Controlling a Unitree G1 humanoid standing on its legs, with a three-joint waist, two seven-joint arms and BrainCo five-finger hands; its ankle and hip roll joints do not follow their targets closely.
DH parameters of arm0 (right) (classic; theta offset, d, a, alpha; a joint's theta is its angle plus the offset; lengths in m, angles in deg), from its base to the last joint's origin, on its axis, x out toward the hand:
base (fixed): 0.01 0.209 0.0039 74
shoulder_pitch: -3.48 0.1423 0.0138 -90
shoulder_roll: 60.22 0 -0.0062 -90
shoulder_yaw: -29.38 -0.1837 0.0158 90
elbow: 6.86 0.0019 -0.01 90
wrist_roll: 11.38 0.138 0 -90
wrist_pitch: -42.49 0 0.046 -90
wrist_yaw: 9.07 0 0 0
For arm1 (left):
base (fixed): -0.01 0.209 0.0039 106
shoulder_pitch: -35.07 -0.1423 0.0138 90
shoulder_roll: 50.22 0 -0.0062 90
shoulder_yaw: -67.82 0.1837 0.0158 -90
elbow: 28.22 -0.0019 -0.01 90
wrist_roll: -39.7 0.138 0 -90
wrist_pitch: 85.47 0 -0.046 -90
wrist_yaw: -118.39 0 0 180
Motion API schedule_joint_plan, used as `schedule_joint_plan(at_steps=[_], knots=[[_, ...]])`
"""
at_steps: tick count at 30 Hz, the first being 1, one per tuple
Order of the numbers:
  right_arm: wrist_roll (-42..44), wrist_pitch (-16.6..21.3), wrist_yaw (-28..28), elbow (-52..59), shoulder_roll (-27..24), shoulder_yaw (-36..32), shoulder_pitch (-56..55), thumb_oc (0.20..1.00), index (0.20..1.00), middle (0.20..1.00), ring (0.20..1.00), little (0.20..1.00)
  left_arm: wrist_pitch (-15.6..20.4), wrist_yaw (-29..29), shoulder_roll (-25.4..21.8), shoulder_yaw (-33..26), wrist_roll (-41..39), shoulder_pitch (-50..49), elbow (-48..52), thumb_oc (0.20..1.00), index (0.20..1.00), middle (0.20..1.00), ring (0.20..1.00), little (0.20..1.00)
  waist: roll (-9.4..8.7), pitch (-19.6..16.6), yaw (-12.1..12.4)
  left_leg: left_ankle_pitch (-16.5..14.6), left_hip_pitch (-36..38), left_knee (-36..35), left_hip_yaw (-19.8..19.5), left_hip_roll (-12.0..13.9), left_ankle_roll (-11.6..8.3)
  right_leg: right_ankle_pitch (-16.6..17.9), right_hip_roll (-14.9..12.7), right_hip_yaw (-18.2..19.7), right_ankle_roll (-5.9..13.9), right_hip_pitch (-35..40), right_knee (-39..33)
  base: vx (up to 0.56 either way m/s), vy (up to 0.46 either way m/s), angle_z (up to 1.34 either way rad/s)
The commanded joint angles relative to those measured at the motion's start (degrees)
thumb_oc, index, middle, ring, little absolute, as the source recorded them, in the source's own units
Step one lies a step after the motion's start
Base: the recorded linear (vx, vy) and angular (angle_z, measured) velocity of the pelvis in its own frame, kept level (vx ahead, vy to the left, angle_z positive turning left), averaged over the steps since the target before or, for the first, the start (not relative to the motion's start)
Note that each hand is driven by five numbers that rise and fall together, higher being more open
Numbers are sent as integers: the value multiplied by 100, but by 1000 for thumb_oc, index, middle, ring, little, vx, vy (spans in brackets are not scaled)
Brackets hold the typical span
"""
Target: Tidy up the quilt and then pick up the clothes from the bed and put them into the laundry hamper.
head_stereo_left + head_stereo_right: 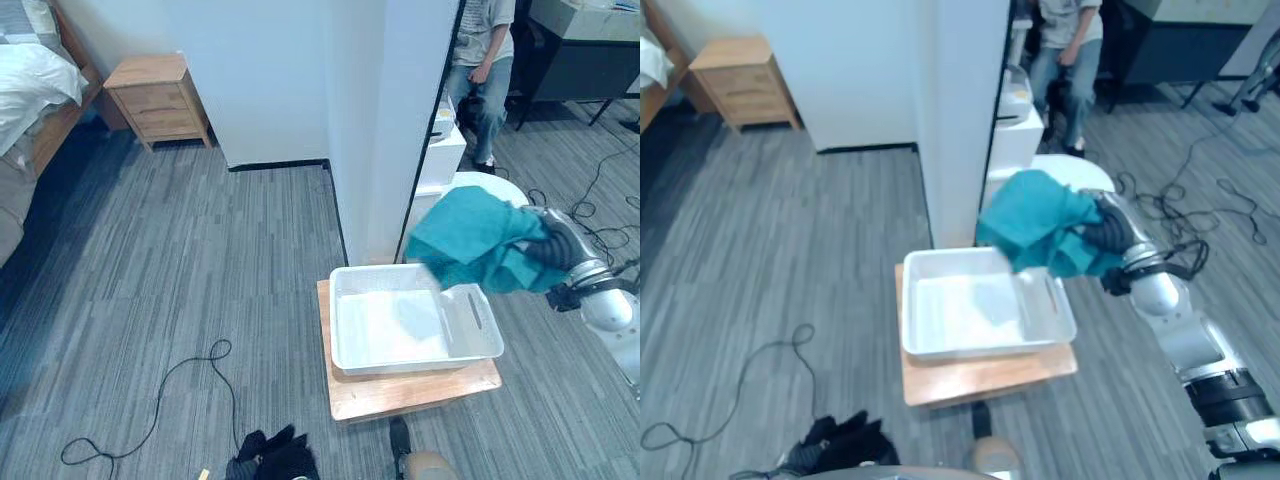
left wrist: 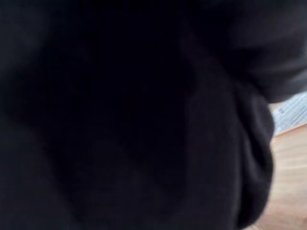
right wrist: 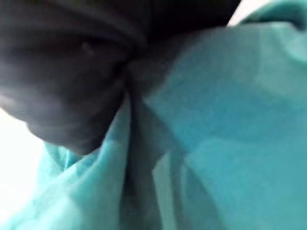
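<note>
- You've got the white hamper (image 1: 412, 322) sitting empty on its low wooden stand (image 1: 410, 392); steer your drop to the middle, not the 3 o'clock rim.
- Your teal garment (image 1: 470, 240) hangs bunched over that 3 o'clock edge, so swing it toward 9 o'clock before letting go.
- Your right hand (image 1: 548, 250) is clenched around the teal cloth.
- At 6 o'clock, your left hand is clenched around dark clothes.
- No readable writing anywhere.
</note>
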Motion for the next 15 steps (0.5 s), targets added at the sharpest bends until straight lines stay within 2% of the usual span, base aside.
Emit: schedule_joint_plan(at_steps=[1,2,5,6,7,9,10,11,14,15], knots=[[-8,116,-82,-457,-263,245,651,200,200,200,200,200,200,-212,-254,133,-327,287,104,200,200,200,200,200,-30,-68,230,-357,149,0,28,452,-414,-928,-385,-46,371,196,26,23,-125,24],[-126,22,-191,-901,-114,414,686,200,200,200,200,200,343,-362,-276,71,-701,271,612,200,200,200,200,200,6,-44,277,-343,118,0,-46,476,-430,-953,-381,-141,349,242,11,15,-93,16],[-200,-61,-313,-1197,17,468,663,200,200,200,200,200,453,-449,-295,29,-890,237,988,200,200,200,200,200,31,-29,313,-327,106,0,-87,488,-434,-960,-388,-189,341,261,11,5,-75,22],[-473,-200,-466,-1633,189,446,532,200,200,200,200,200,618,-472,-378,-42,-1180,123,1761,200,200,200,200,200,89,-5,373,-310,91,0,-150,487,-436,-986,-392,-252,327,299,11,8,-78,29],[-661,-311,-610,-2004,349,488,539,1000,1000,1000,1000,1000,696,-486,-459,-92,-1319,77,2153,200,200,200,200,200,127,-5,399,-290,65,0,-185,483,-436,-994,-396,-274,318,299,11,4,-124,18],[-1301,-592,-773,-2588,591,517,435,1000,1000,1000,1000,1000,877,-516,-728,-196,-1540,94,3197,200,200,200,200,200,220,22,433,-275,39,0,-261,471,-438,-1042,-405,-333,300,339,11,-1,-70,29],[-1302,-591,-774,-2589,593,519,436,1000,1000,1000,1000,1000,875,-515,-729,-197,-1540,92,3199,200,200,200,200,200,219,23,431,-275,40,0,-262,471,-438,-1042,-405,-334,300,340,11,8,-32,33],[-1633,-762,-942,-3043,675,409,304,1000,1000,1000,1000,1000,1071,-443,-894,-233,-1619,86,4129,200,200,200,200,200,295,44,422,-281,55,0,-297,458,-436,-1077,-414,-366,296,386,11,12,-25,16],[-1715,-911,-1182,-3392,873,168,140,1000,1000,1000,1000,1000,1185,-381,-987,-341,-1796,6,4751,200,200,200,200,200,328,35,387,-291,65,0,-315,446,-431,-1096,-412,-366,293,416,11,13,-24,15],[-1823,-1029,-1370,-3710,1064,-40,-69,1000,1000,1000,1000,1000,1301,-286,-1051,-408,-1937,-16,5470,200,200,200,200,200,365,24,327,-298,77,0,-318,435,-426,-1094,-412,-344,284,422,11,6,-11,4]])
